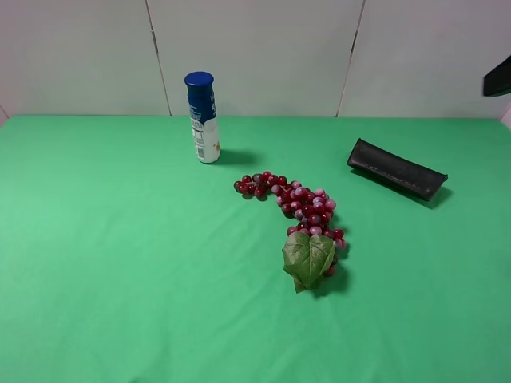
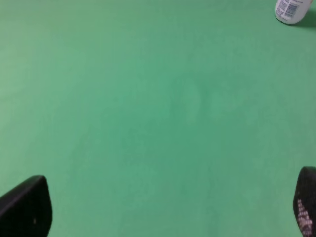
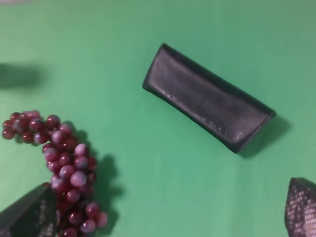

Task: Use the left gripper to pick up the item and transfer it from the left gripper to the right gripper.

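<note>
Nearest to the high camera, the bunch of red grapes (image 1: 299, 209) is lying in the middle of the green cloth (image 1: 120, 279), and its green leaf (image 1: 307, 257) is sitting at the near end of the curved bunch. Further back on the right, the black case (image 1: 396, 167) is lying flat on the cloth at a slant, well apart from the grapes and touching nothing. At the far side, left of centre, the white bottle (image 1: 203, 117) with a blue cap is standing upright near the pale wall (image 1: 255, 56).

The left gripper (image 2: 168, 210) is hanging over bare cloth with its fingers spread wide and nothing between them. The right gripper (image 3: 168, 210) is also spread wide and empty, above the case and the grapes, one fingertip (image 3: 302, 207) showing a textured pad
</note>
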Robot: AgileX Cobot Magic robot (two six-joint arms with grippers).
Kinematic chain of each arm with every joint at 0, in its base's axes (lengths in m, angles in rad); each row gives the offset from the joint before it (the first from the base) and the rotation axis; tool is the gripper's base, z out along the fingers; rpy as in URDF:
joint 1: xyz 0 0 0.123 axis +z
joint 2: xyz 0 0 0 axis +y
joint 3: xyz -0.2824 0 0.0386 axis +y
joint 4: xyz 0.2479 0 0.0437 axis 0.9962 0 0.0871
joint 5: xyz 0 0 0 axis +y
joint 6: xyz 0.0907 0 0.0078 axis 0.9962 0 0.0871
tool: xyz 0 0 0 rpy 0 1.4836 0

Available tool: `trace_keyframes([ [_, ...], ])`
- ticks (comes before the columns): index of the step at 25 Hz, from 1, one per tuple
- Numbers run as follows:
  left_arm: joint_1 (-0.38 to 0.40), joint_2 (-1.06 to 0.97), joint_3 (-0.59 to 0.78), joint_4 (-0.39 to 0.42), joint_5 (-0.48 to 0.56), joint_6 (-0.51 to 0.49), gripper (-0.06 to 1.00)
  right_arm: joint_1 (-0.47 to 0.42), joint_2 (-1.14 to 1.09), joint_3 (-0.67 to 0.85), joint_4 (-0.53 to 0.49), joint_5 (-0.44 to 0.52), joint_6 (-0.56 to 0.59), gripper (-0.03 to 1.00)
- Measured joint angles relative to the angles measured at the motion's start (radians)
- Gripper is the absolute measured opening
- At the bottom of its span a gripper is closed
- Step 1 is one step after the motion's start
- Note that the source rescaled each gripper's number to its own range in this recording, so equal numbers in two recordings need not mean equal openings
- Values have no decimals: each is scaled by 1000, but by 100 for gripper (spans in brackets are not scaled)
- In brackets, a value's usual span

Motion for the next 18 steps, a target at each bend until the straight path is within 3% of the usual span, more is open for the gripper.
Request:
trace_keyframes([
  [7,0,0,0,0,0,0,97,0,-208,16,-23,84,17,100],
  [18,0,0,0,0,0,0,97,0,-566,223,-68,106,18,100],
])
